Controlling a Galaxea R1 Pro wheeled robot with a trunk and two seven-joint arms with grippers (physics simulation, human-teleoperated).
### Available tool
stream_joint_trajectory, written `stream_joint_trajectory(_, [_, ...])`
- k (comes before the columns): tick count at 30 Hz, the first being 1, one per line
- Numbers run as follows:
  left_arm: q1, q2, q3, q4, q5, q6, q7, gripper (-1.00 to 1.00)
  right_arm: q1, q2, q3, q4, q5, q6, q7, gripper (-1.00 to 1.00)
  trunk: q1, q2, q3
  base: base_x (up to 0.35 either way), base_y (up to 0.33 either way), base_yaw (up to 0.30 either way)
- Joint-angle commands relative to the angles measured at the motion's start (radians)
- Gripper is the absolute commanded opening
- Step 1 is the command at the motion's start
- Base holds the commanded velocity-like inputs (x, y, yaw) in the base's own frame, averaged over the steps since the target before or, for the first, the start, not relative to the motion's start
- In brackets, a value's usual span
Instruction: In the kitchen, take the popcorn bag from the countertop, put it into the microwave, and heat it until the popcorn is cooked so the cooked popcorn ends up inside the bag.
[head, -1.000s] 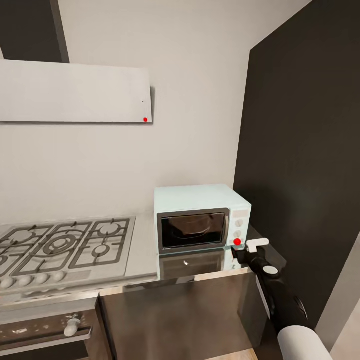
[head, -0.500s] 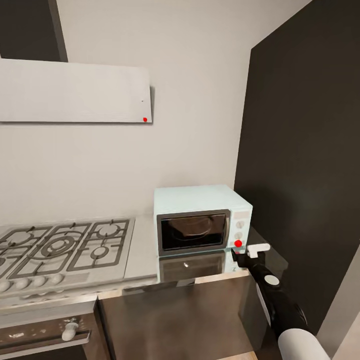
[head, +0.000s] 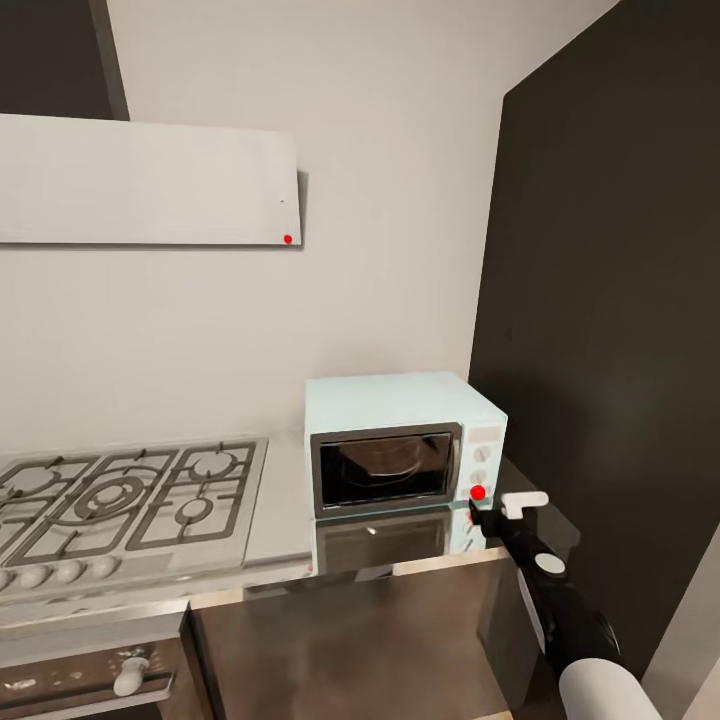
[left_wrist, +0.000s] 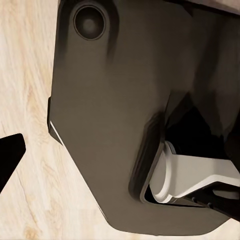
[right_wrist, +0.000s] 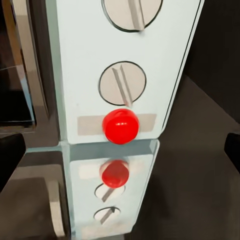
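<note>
The mint-blue microwave (head: 400, 445) sits on the grey countertop (head: 285, 510), just beside the gas hob (head: 120, 500). Its door is closed. The right gripper (head: 490, 512) is spread wide, right in front of the microwave's red button (right_wrist: 120, 125), below two white knobs (right_wrist: 122, 83). I cannot tell if it touches the button.

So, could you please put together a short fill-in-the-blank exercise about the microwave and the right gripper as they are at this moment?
1. The microwave stands on the countertop with its door ____.
2. The round button below its two knobs is ____ in colour.
3. To the left of the microwave lies a steel gas ____.
4. The right gripper hovers near the microwave's lower ____ corner.

Missing words: shut; red; hob; right
</note>
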Motion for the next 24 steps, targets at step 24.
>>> stream_joint_trajectory(24, [0.000, 0.000, 0.007, -0.002, -0.001, 0.005, -0.003, 1.00, -0.001, 0.002, -0.073, 0.084, 0.010, -0.008, 0.009, 1.00, 0.000, -0.001, -0.002, 0.054, -0.010, 0.000])
